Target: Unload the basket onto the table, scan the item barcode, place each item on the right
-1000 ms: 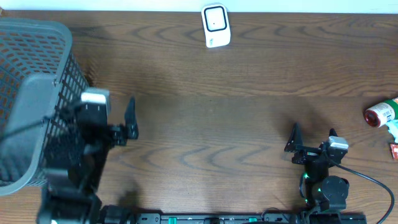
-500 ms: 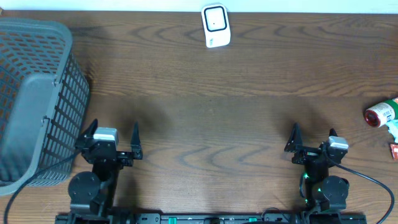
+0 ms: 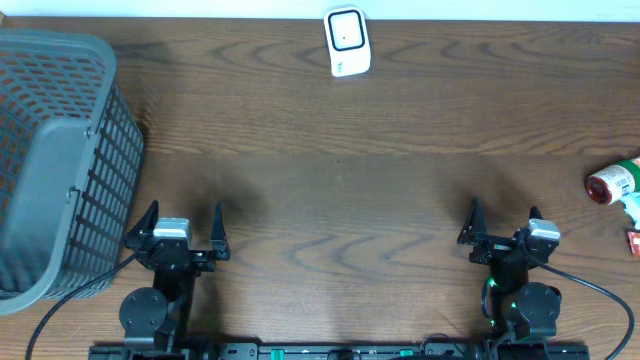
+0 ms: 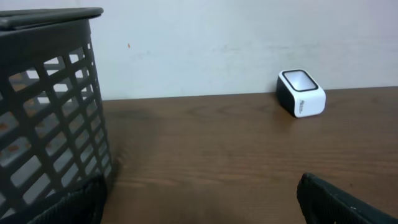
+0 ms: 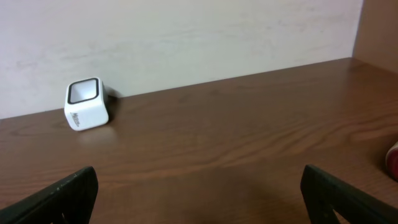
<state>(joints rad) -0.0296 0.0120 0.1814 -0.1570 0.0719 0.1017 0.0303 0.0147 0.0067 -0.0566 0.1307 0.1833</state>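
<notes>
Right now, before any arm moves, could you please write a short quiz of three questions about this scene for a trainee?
1. True or false: the left gripper is shut on an item.
2. Where does the white scanner stand?
A) at the far edge of the table, near the middle
B) inside the basket
C) between the left gripper's fingers
3. Fill in the gap: the red-ended item lies at the table's ___ edge, by the robot's own sides.

Key
1. False: its jaws stand open with nothing between them.
2. A
3. right
</notes>
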